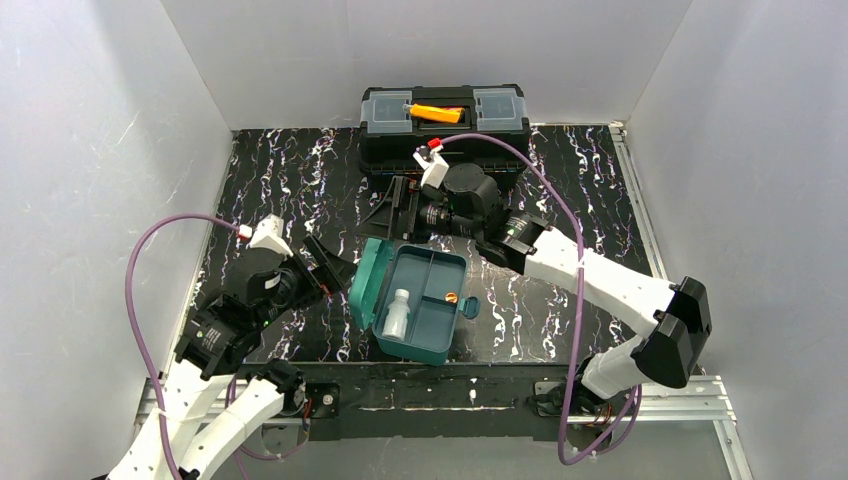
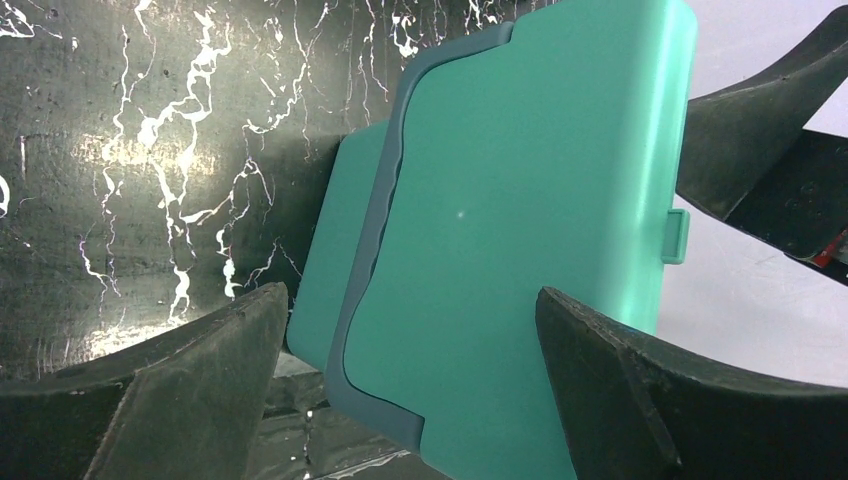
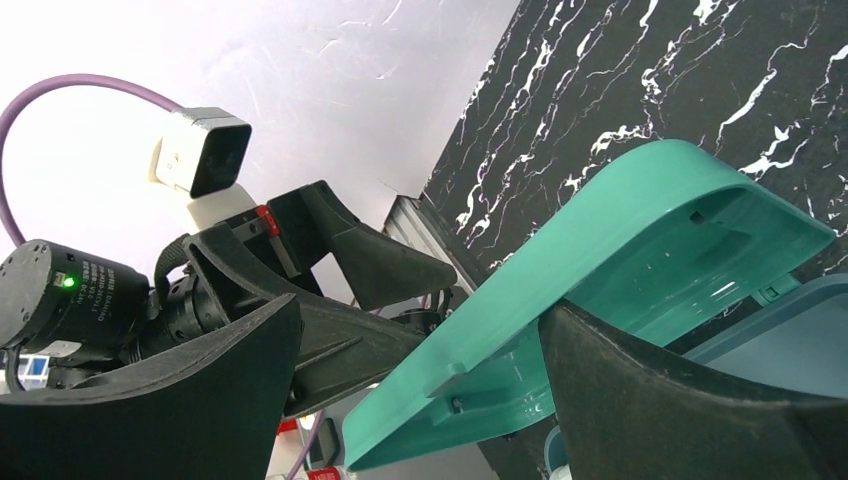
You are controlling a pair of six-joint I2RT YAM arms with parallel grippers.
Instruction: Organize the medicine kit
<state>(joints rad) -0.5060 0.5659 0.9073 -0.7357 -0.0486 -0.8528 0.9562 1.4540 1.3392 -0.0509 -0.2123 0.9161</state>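
The teal medicine kit point(image 1: 425, 350) lies open in the middle of the mat, its lid point(image 1: 368, 285) standing up on the left side. In its divided tray lie a white bottle point(image 1: 397, 315) and a small copper-coloured piece point(image 1: 451, 297). My left gripper point(image 1: 328, 272) is open just left of the lid. In the left wrist view the lid's outer face point(image 2: 520, 200) fills the space ahead of the left gripper point(image 2: 410, 340). My right gripper point(image 1: 398, 208) is open behind the kit. The right wrist view shows the right gripper point(image 3: 420, 350) facing the lid's edge point(image 3: 600, 270).
A black toolbox point(image 1: 443, 125) with an orange handle point(image 1: 437, 112) stands at the back of the marbled mat, right behind the right wrist. White walls close in on three sides. A metal rail point(image 1: 640, 400) runs along the near edge.
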